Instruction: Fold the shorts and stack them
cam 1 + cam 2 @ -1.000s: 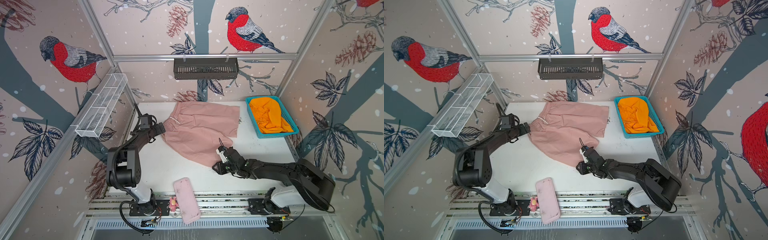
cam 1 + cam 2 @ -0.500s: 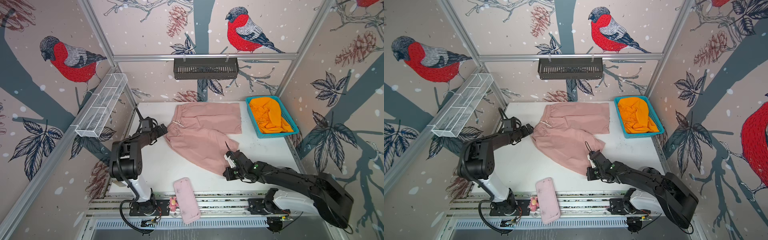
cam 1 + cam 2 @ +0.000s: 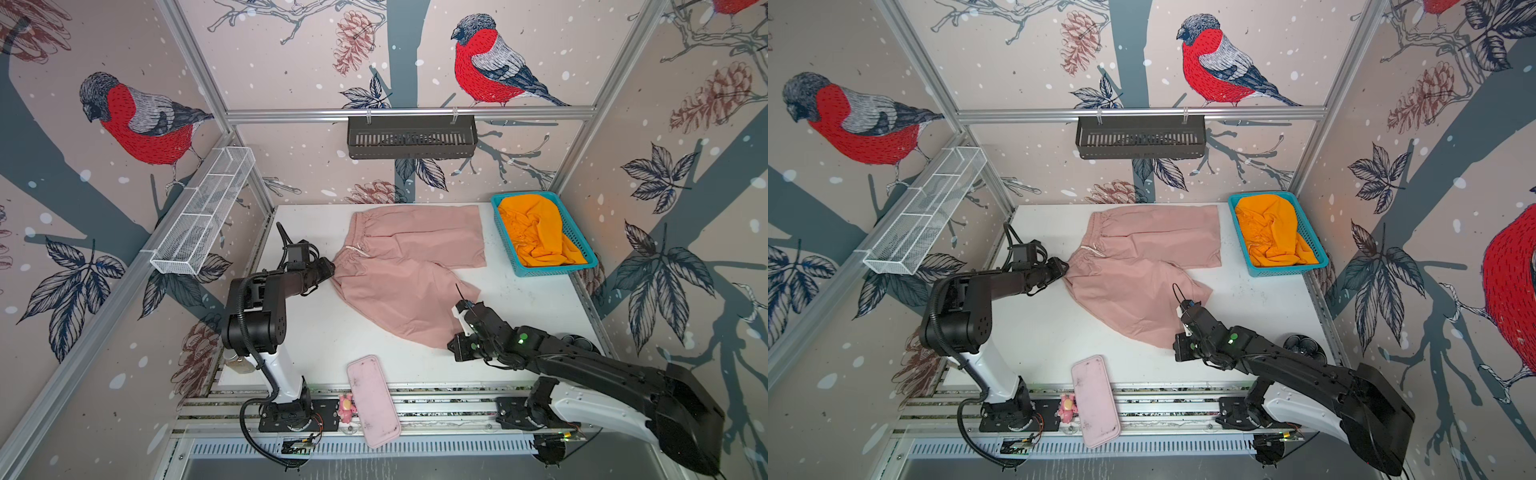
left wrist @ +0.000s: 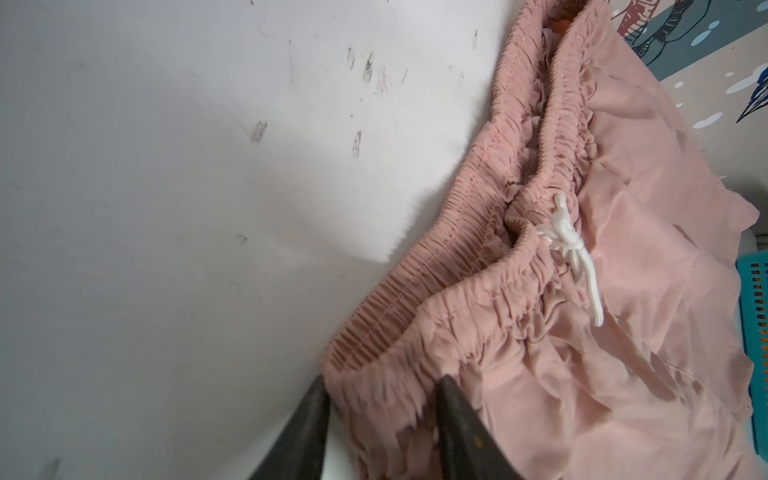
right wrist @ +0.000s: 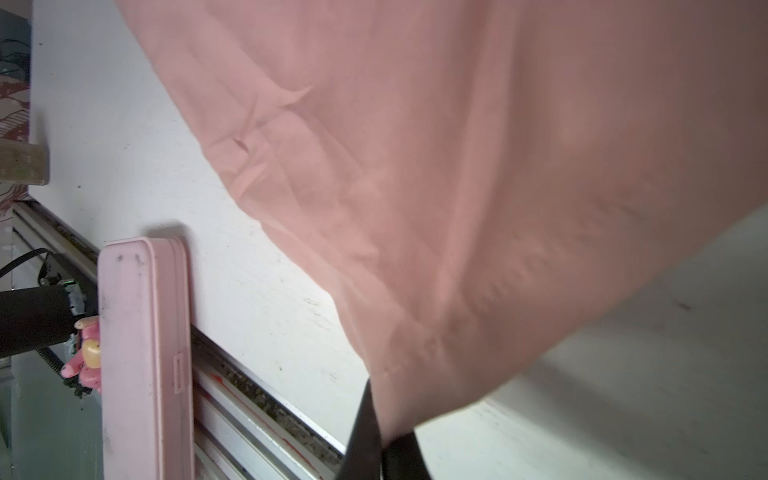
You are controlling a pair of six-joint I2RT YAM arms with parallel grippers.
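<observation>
The left fingers are closing around the near corner of the elastic waistband of the pink shorts. In the left wrist view the gathered cloth bunches up between the two dark tips. The right fingers are pinched tight on the hem corner of the leg nearest the front. That corner hangs raised off the desk, with a shadow under it.

Between the two hands the pink shorts lie spread across the middle of the desk, waistband towards the left arm. One leg stretches along the back edge and the other slants to the front right. The white drawstring sits knotted at the middle of the waistband, its loose end lying on the cloth.

Off to the back right, the orange shorts are crumpled inside the teal basket, well apart from both arms. At the front edge a pink tray lies partly on the desk and partly over the rails, with a small pink toy just beside it. A white wire basket hangs along the left wall and a dark rack on the back rail.
</observation>
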